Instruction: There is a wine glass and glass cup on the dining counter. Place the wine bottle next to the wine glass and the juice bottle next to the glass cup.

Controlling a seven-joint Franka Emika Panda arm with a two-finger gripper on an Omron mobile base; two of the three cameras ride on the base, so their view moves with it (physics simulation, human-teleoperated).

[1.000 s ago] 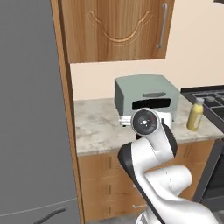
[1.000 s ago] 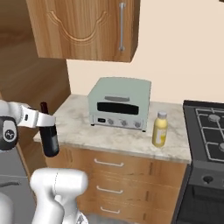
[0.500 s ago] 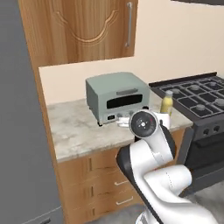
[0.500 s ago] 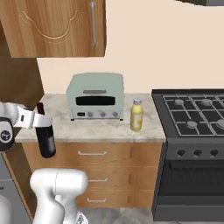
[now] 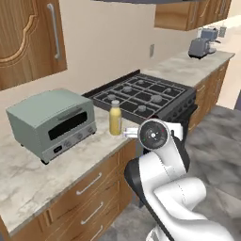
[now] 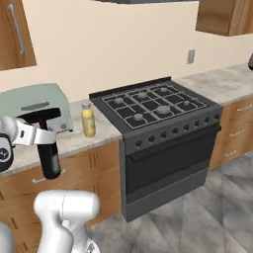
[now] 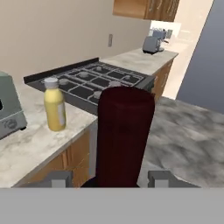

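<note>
One slim, near-black wine bottle sits clamped in the gripper.

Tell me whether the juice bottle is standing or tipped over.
Standing upright: the juice bottle sits on its base on the worktop, cap on top, between the toaster oven and stove.

Even, soft rendered light, faint shadows, no glare; slightly blurry, perhaps low-resolution.

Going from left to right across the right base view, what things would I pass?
Grey toaster oven → dark wine bottle held in the robot's gripper → yellow juice bottle on the worktop → black stove → far counter.
</note>
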